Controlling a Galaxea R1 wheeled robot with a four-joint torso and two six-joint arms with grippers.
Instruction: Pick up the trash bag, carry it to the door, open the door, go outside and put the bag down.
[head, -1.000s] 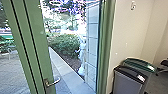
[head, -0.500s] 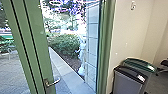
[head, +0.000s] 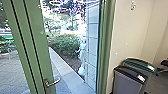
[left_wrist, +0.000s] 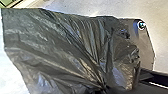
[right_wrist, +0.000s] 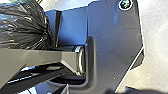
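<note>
In the head view the green-framed door (head: 40, 50) stands open at the left, its metal lever handle (head: 52, 82) low on the frame. The crumpled black trash bag (left_wrist: 62, 50) hangs large in the left wrist view, its folds drawn together at my left gripper (left_wrist: 104, 89), which is shut on it. From the right wrist view, the bag (right_wrist: 25, 25) can be seen beside the robot's own dark plate, bunched into tight creases.
Right of the doorway stand a grey bin (head: 128, 81) and a green-topped bin (head: 140, 64) against a cream wall (head: 132, 35). Outside are paving (head: 12, 75), a pale kerb (head: 66, 72) and a bush (head: 63, 43). A pale figure, apparently a statue (head: 82, 52), is beside the glass.
</note>
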